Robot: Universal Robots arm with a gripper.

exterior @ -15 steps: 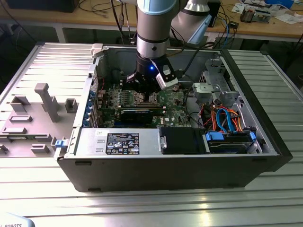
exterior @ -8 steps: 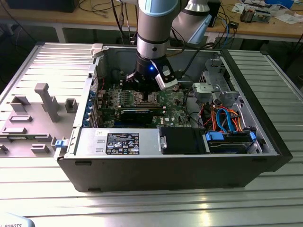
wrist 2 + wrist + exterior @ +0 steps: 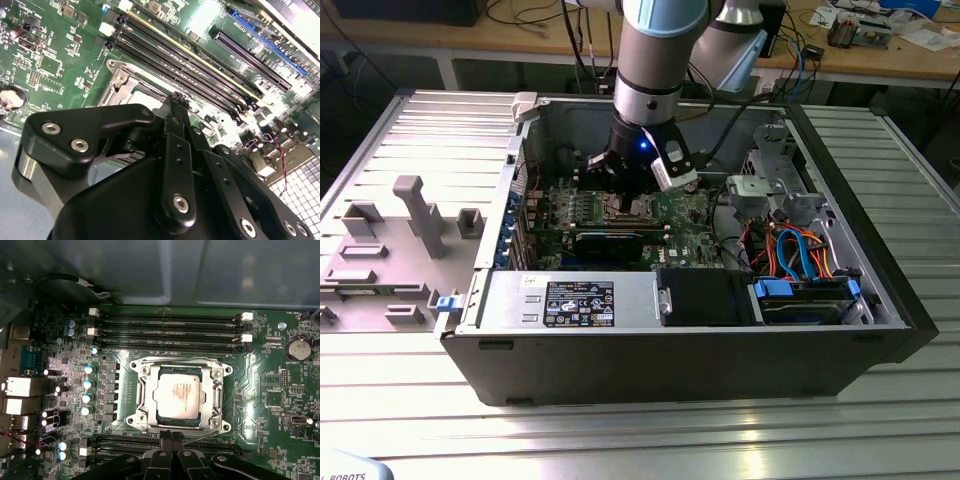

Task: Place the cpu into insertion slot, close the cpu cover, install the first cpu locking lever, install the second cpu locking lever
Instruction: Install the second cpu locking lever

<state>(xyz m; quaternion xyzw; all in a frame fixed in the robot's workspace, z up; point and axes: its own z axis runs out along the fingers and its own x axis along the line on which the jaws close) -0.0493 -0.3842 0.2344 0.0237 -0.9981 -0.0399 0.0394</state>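
While the arm reaches down into the open computer case (image 3: pixel 680 350), its gripper (image 3: pixel 172 436) hangs low over the green motherboard (image 3: pixel 270 405), just beside the edge of the socket. The two black fingertips (image 3: pixel 166 436) are pressed together with nothing between them, and in the second wrist view the gripper (image 3: pixel 178 98) shows the same closed tips near the corner of the socket frame. The cpu (image 3: pixel 179 398) lies flat in the insertion slot (image 3: pixel 150 412), its silver-tan top facing up. The cpu cover (image 3: pixel 216 396) lies down over it, so that the chip shows through the square window of the silvery frame. Whether the locking levers are hooked I cannot tell. Long black memory slots (image 3: pixel 170 332) run beside the socket on its far side from the gripper, and more of them lie under the fingers. A round coin battery (image 3: pixel 299 347) sits on the board well apart from the socket. In the exterior view the case stands on a ribbed metal desk (image 3: pixel 640 430), with a grey fixture tray (image 3: pixel 400 250) at the exterior view's left.
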